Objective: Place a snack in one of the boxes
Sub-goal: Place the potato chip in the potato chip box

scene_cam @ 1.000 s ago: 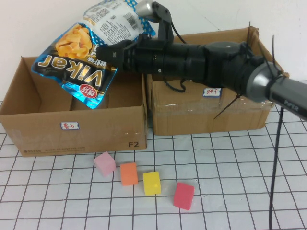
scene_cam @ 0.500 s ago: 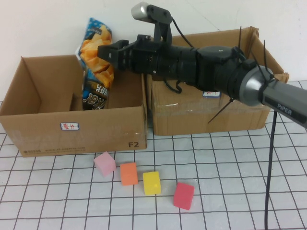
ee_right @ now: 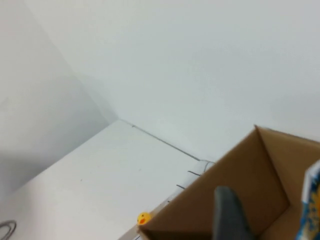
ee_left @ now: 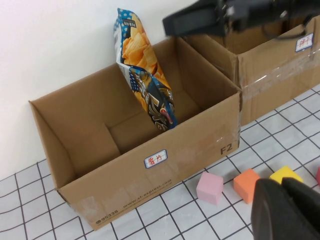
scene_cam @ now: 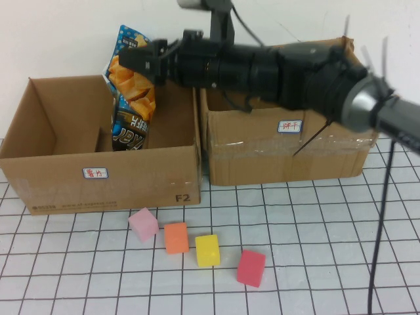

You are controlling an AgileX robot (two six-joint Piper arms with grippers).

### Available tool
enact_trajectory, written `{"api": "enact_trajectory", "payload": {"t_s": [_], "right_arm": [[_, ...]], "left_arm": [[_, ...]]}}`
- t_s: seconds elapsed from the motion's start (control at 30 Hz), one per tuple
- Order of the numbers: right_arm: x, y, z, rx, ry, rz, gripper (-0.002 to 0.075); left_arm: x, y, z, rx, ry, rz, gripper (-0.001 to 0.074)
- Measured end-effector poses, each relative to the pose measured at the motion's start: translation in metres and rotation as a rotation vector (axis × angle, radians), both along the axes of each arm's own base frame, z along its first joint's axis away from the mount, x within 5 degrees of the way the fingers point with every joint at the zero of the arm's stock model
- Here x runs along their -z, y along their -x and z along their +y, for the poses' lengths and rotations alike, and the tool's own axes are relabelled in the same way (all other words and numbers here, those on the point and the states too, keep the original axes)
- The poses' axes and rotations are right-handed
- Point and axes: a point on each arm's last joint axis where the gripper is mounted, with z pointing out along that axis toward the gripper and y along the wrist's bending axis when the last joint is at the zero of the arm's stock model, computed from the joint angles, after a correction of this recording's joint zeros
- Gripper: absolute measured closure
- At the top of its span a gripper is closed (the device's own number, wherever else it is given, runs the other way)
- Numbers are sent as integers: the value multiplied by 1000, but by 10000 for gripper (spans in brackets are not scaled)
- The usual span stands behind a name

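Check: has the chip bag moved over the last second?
Yes. The chip bag dropped from above the left box to stand inside it; right gripper sits by its top, left gripper parked.

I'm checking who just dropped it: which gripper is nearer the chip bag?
The right gripper, hanging above the left box, right beside the chip bag standing inside. The left gripper sits parked high in front.
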Motion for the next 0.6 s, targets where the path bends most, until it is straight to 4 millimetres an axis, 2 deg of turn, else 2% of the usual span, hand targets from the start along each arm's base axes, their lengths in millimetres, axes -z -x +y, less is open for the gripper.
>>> {"api": "enact_trajectory", "payload": {"t_s": [0.17,0.3,0.43,0.6], "right_arm": [[-28,15,-6,-42,62,-83,525],[-36,21,-9,-68,135,-144,672],[-28,21,-9,-73,239,-185,712],[-5,14,1,-14,353,-235,720]], "left_arm": [[0,0,0,-1,-1,-1,736],[0,0,0,-1,-2,-1,736],[0,0,0,-1,-2,-1,736],[0,0,0,-4,2,1,736]]}}
